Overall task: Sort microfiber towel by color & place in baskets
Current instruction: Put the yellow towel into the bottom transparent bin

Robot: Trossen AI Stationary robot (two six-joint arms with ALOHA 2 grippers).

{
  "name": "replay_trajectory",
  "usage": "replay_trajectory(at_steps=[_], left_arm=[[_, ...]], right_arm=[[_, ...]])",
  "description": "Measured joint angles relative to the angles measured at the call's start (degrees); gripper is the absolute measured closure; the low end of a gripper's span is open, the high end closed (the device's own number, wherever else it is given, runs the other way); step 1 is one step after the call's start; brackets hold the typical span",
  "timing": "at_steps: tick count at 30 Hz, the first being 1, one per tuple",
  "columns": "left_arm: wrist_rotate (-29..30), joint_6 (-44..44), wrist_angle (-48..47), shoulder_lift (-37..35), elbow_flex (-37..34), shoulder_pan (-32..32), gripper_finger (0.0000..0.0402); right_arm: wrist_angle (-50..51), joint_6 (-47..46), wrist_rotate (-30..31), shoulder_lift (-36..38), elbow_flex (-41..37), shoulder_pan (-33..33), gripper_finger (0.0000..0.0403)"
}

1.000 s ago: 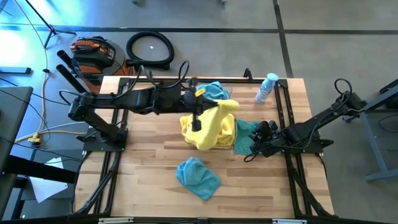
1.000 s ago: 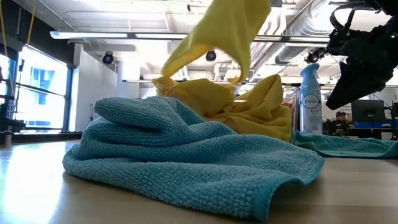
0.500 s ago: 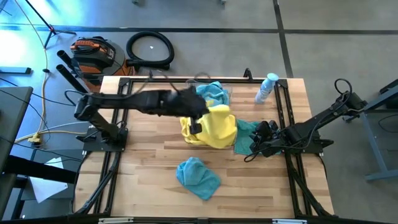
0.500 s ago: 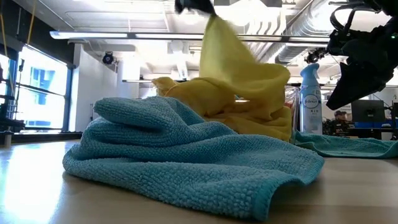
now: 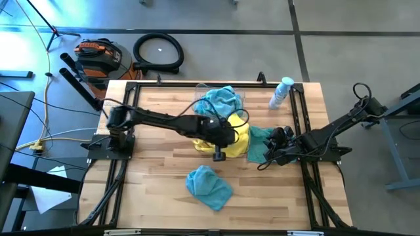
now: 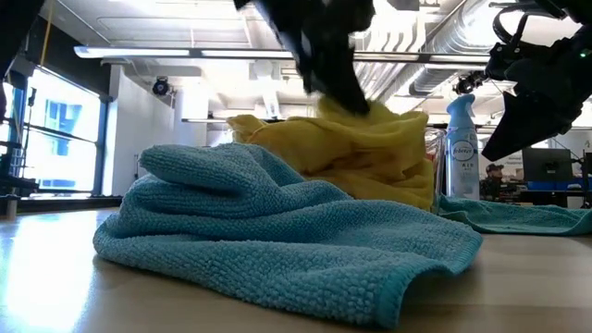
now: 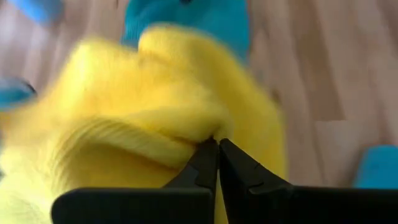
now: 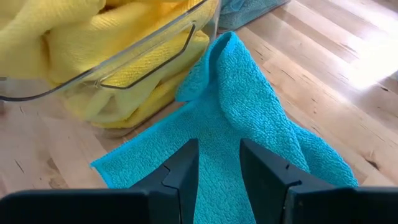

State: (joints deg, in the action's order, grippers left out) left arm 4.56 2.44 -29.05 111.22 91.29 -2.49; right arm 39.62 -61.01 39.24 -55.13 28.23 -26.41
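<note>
The left gripper (image 7: 217, 144) is pressed shut right at a fold of the yellow towels (image 5: 237, 134), its two dark fingers (image 7: 200, 167) meeting tip to tip against the cloth; whether a pinch of fabric sits between them is hard to make out. From above, that arm reaches across the middle of the table (image 5: 157, 190) and ends over the near edge of the yellow heap. The heap fills a clear basket (image 8: 155, 46) (its see-through wall and rim show plainly from the right wrist), with yellow cloth bulging over the top.

The right gripper (image 8: 217, 158) waits just to the right of that basket, fingers (image 8: 264, 171) parted with nothing between them, hovering over a teal towel (image 8: 249, 118) spread flat on the wood, one corner touching the basket's base.

Behind the yellow heap, at the far edge of the table, the second basket (image 5: 223, 99) holds crumpled teal cloth. Another teal towel (image 5: 209, 187) lies bunched on the bare wood toward the near side, well apart from both baskets. A spray bottle (image 5: 281, 92) stands at the far right corner
</note>
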Motion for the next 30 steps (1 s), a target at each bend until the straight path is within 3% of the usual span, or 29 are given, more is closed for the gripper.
replay_trajectory(at_steps=[14,19,25,30], left_arm=[[-0.21,-10.76,1.85,11.95,0.15,2.95,0.0395],[-3.93,-10.78,2.18,11.97,0.15,2.85,0.0358],[-4.14,-10.55,1.53,10.16,0.08,2.07,0.0301],[-4.50,-11.37,-2.17,7.69,2.37,1.70,0.0289]], right_arm=[[0.15,0.00,0.01,0.00,0.00,0.00,0.0290],[0.20,0.00,0.00,0.00,0.00,0.00,0.0290],[0.22,0.00,0.00,0.00,0.00,0.00,0.0290],[0.42,0.00,0.00,0.02,0.00,0.00,0.0290]])
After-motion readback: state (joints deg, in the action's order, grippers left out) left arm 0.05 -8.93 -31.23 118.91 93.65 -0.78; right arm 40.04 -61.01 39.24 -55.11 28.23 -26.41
